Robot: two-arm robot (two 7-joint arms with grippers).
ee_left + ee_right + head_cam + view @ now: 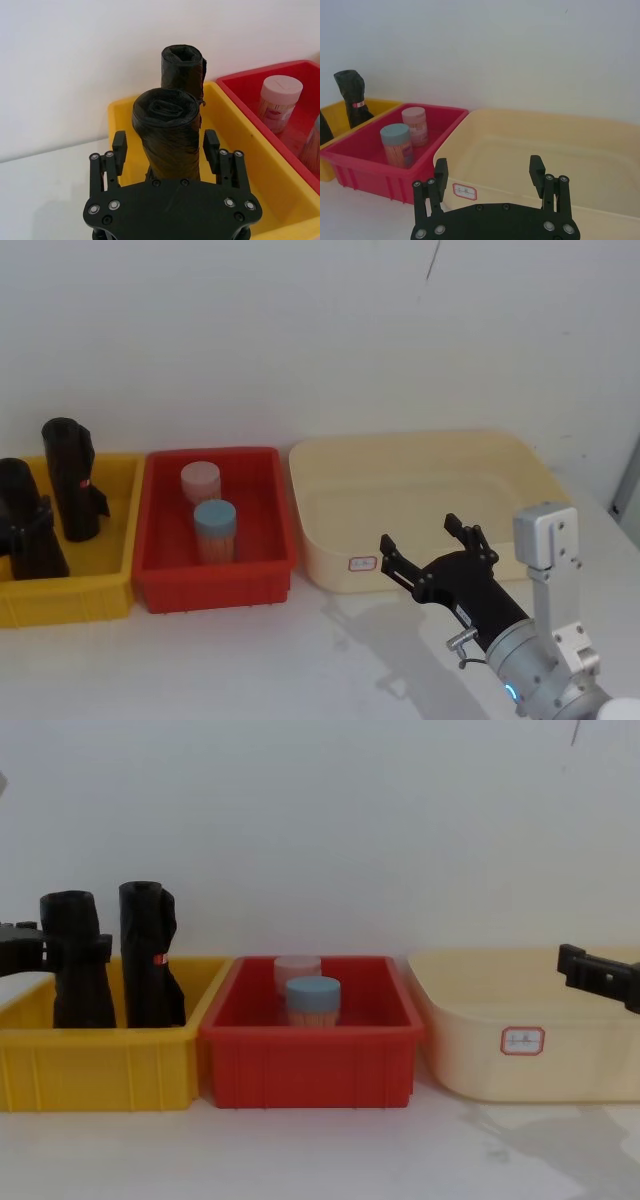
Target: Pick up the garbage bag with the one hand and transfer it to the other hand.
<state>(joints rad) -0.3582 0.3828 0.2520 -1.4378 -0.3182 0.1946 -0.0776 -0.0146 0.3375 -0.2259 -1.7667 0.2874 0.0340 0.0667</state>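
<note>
**Garbage bag (167, 125) upright between the fingers of the left tool (165, 146)**

The left tool is spread wide, with one of its fingers (119, 145) on each side of the garbage bag near its top. The fingers stand just beside the plastic without pressing it in, so the tool has hold of nothing. The bag stands upright in the yellow bin (118, 530), at that bin's left end, toward the far left corner of the table (300, 660).

In the same bin, just beside the bag and closer to the table's far edge, stands the marked roll (70, 480). It is also upright and has a small red-orange mark on its side.

Next along the far edge, just beside the yellow bin, sits the red bin (270, 530). It holds a pink-lidded jar (200, 480) and, in front of that, a blue-lidded jar (215, 528).

Beyond it, toward the table's right edge, is the cream bin (420, 455), with a small red-bordered label (362, 563) on its near wall.

The right tool (422, 533) hangs over that near wall. Its fingers are wide apart and hold nothing, and it is well apart from the bag.
</note>
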